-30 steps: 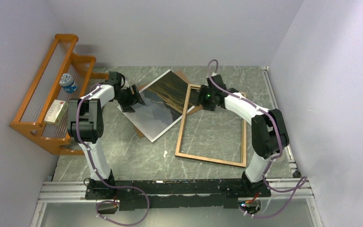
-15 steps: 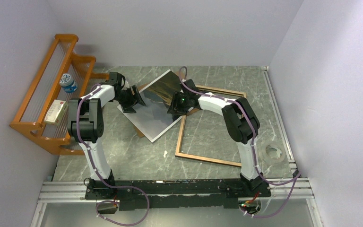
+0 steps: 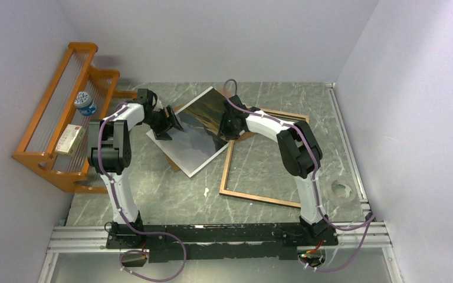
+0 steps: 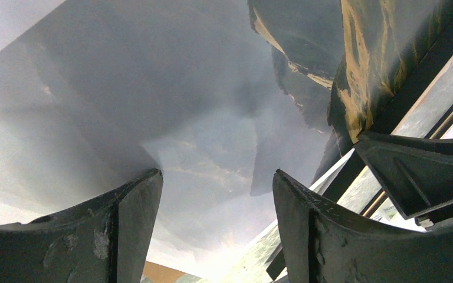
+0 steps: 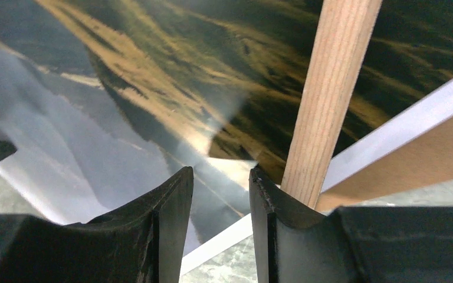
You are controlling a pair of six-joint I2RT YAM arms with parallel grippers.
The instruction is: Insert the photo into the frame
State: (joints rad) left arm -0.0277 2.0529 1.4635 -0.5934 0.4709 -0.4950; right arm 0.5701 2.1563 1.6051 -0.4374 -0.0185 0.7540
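Note:
The photo (image 3: 196,134), a dark mountain print with a white border, lies face up and slanted on the table's far middle. The frame (image 3: 263,200) lies to its right, brown wood side up, with its upper left corner over the photo's right edge. My left gripper (image 3: 169,122) is open over the photo's left edge; in its wrist view (image 4: 215,183) the photo (image 4: 200,106) fills the gap. My right gripper (image 3: 226,127) is open with a narrow gap, low over the photo's right edge (image 5: 220,177). The frame's wooden rail (image 5: 330,100) runs just right of my right finger.
A brown backing board (image 5: 416,158) lies under the photo. An orange wooden rack (image 3: 53,159) with a bottle (image 3: 85,103) and a box (image 3: 69,139) stands along the left wall. A tape roll (image 3: 340,190) lies at the right edge. A small white scrap (image 3: 206,191) lies just left of the frame's near left corner.
My right arm has swung left from the frame's top rail to the photo's right edge, uncovering the tape roll. My left gripper has hardly moved.

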